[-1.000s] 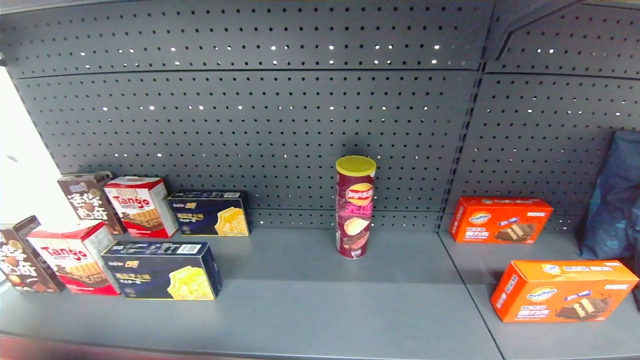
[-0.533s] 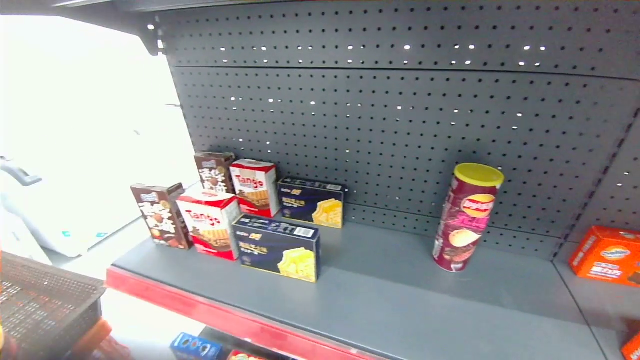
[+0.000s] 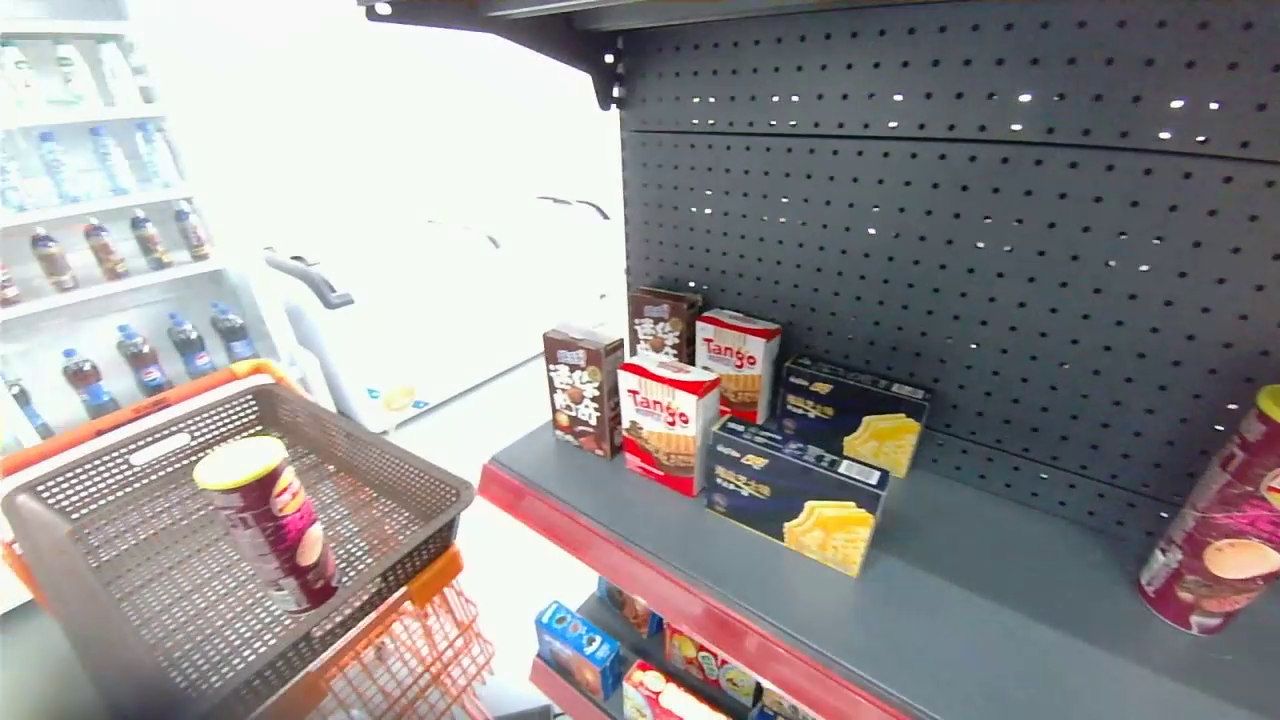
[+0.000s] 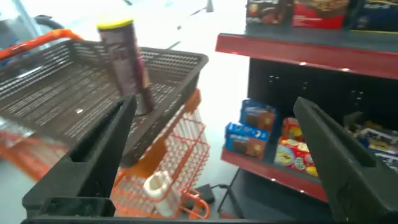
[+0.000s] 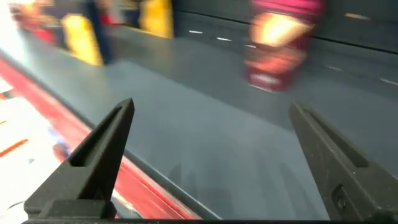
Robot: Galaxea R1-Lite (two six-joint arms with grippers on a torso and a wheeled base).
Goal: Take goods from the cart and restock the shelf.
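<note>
Holds the black, two-fingered left end effector [image 4: 211,155] wide open and empty. Carries its two dark, wedge-shaped fingers [image 4: 93,165] far apart, each narrowing toward the tip. Holds the black, two-fingered right end effector [image 5: 208,155] in the same pose: spread wide and empty, with the tapered fingers [image 5: 336,168] well apart. Hangs both in free air, touching no surface.

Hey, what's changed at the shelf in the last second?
Nothing on the shelf moved; the head camera swung left, bringing the cart basket and its chip can into view. The shelved can and snack boxes stand as before. Left gripper and right gripper are open, empty.
</note>
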